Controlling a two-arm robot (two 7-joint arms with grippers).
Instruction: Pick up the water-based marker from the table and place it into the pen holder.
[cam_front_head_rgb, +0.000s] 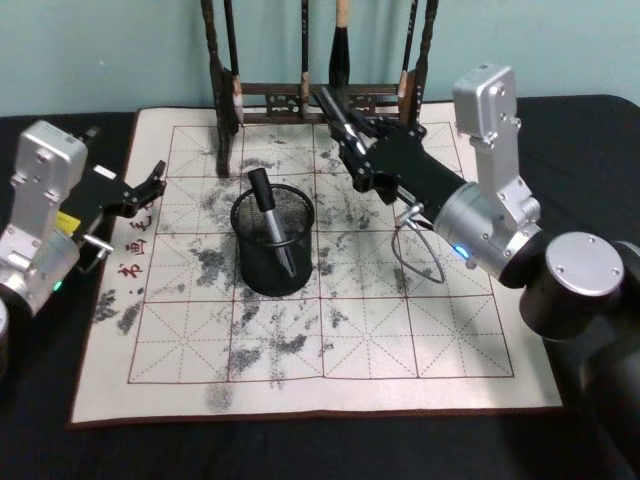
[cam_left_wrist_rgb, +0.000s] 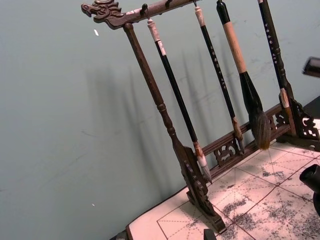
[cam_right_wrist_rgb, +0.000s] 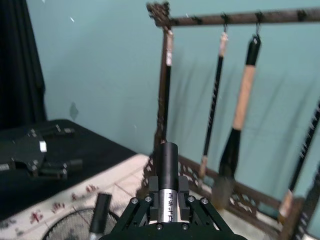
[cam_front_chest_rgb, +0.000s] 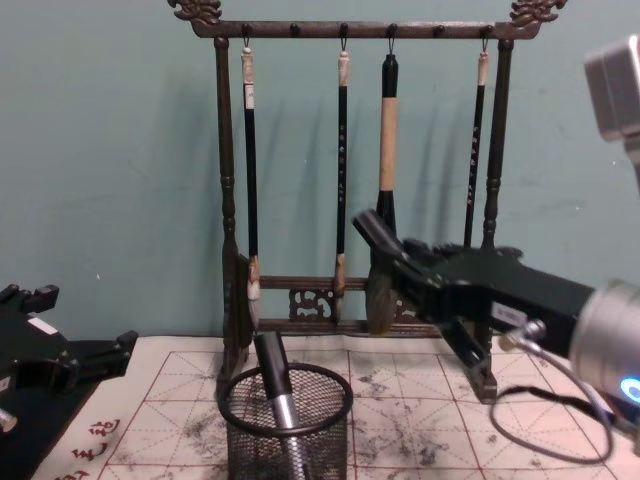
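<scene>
As the table (cam_front_head_rgb: 300, 450) stands now, dark top under an ink-stained white mat (cam_front_head_rgb: 430, 330), pickup reads as done and drop-off is left. Roughly halfway, my call.

Brush rack (cam_front_head_rgb: 300, 100) sits at the mat's 12 o'clock edge, brushes hanging from its top bar. Not the target.

Right gripper (cam_front_head_rgb: 352, 145) hangs in the air just in front of the rack, at about 1 o'clock from the pen holder (cam_front_head_rgb: 255, 270) and well above the mat. Jaws are clamped on the marker (cam_right_wrist_rgb: 167, 165): black cap sticks out past the fingers, silver printed barrel sits between them. Marker points toward the rack and looks clear of it, as far as I can tell.

Pen holder is black wire mesh with a thick round rim, upright near mat centre. Not empty: one pen (cam_front_head_rgb: 265, 200), black cap and silver barrel, leans inside with its cap above the rim toward 11 o'clock. Room beside it looks sufficient.

Left gripper (cam_front_head_rgb: 148, 188) is parked at the mat's 9 o'clock edge, fingers apart, holding nothing.

Remaining: bring the marker over the holder mouth, tip it nearer vertical, lower, let go. The pen inside may deflect it on entry.
</scene>
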